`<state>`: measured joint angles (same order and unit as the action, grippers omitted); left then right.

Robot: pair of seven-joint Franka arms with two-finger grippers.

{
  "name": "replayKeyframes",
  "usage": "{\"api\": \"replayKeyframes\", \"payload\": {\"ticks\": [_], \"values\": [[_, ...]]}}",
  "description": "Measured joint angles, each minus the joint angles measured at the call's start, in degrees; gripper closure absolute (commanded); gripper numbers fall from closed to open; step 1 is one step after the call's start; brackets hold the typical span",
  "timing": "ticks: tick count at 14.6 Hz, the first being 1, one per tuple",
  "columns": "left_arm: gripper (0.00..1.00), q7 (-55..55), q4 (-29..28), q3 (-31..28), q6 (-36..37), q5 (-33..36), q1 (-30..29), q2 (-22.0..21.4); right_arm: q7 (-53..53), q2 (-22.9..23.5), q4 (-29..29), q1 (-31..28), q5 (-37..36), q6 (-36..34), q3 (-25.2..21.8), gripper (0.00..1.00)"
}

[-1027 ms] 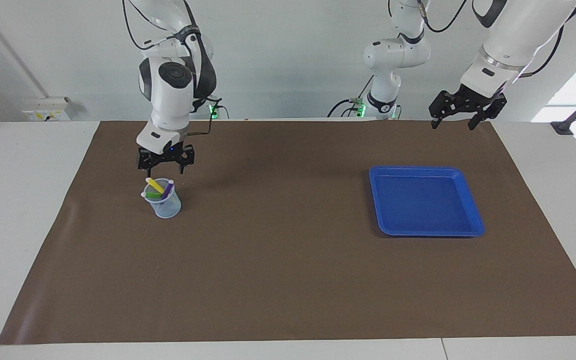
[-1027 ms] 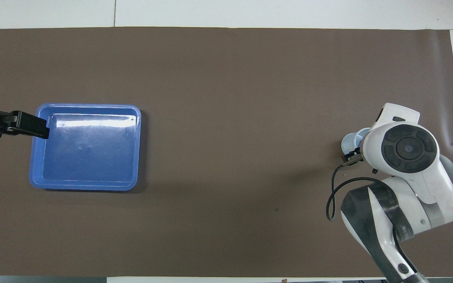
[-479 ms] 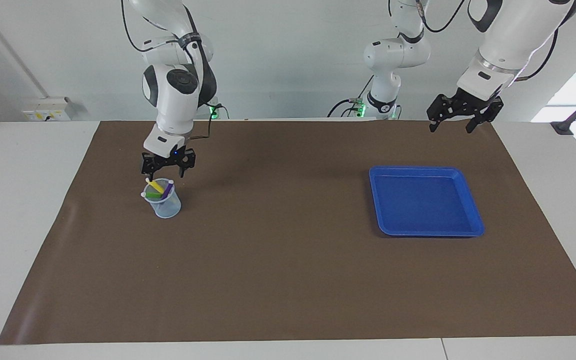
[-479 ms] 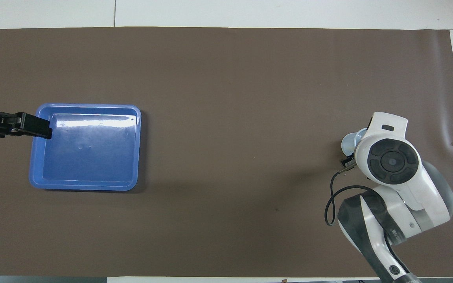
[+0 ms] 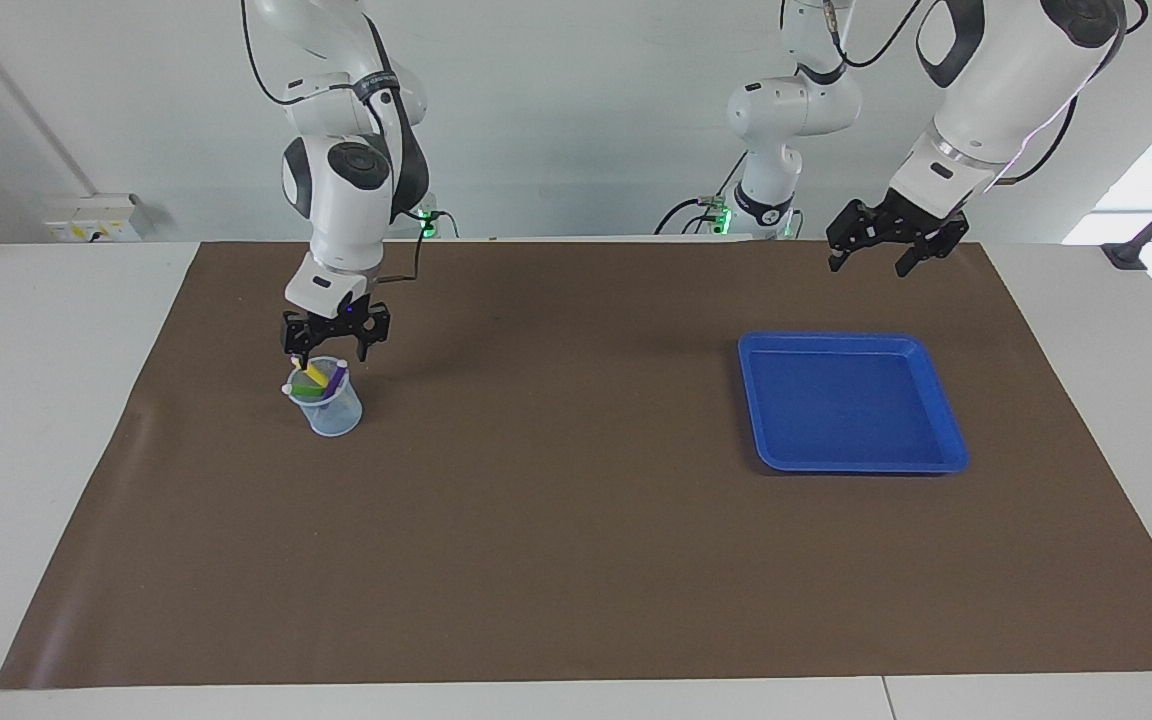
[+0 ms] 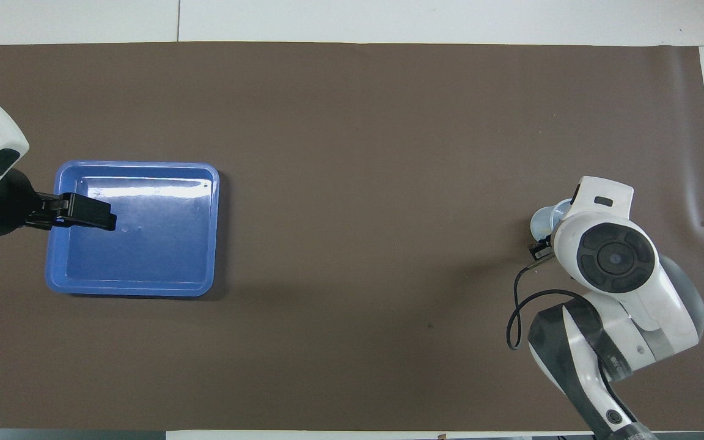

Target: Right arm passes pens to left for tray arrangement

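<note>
Lowered since a second ago: right gripper point(image 5: 333, 352), now down at the mouth of the clear cup point(image 5: 334, 410), fingertips at rim level about the upper ends of the pens point(image 5: 320, 380). Lowered a little over the same second: left gripper point(image 5: 881, 258), shifted only slightly sideways, still high in the air.

Jaws of the right gripper spread, one tip on either side of the yellow pen's pale end; contact with that pen too fine to tell, no grip made out. Blue light lit on the wrist just above the jaws. Purple, yellow and green pens all standing slanted in the cup, leaning together, directly under the gripper. From overhead, hidden almost wholly by the right arm's wrist housing, only the cup's side and part of its rim point(image 6: 541, 220) showing beside it.

Jaws of the left gripper wide apart, holding nothing, raised over the mat point(image 5: 576, 560) nearer the robots than the blue tray point(image 5: 946, 420); from overhead the black finger point(image 6: 86, 212) overlapping the tray point(image 6: 132, 287) only by height.

Tray lying flat toward the left arm's end of the table, well apart from the cup at the right arm's end
</note>
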<state>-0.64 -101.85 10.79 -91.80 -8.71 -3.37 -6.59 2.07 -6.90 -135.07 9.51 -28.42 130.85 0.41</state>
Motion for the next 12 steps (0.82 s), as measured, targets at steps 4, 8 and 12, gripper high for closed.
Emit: {"api": "replayKeyframes", "payload": {"ticks": [4,8,12], "values": [[0.00,0.02,-3.45,-0.06,-1.96,-5.93,-0.01,-1.23,0.00,0.02,-0.01,-0.10,0.00,0.36,0.00,0.69],[0.00,0.02,-7.90,-0.12,-4.90,-12.01,-0.01,-3.21,0.00,0.04,-0.01,-0.15,-0.01,0.62,0.00,0.90],[0.00,0.02,-10.35,-0.20,-5.25,-21.34,-0.04,-3.66,0.00,-0.05,0.15,-0.99,-0.17,1.13,-0.03,1.00]]}}
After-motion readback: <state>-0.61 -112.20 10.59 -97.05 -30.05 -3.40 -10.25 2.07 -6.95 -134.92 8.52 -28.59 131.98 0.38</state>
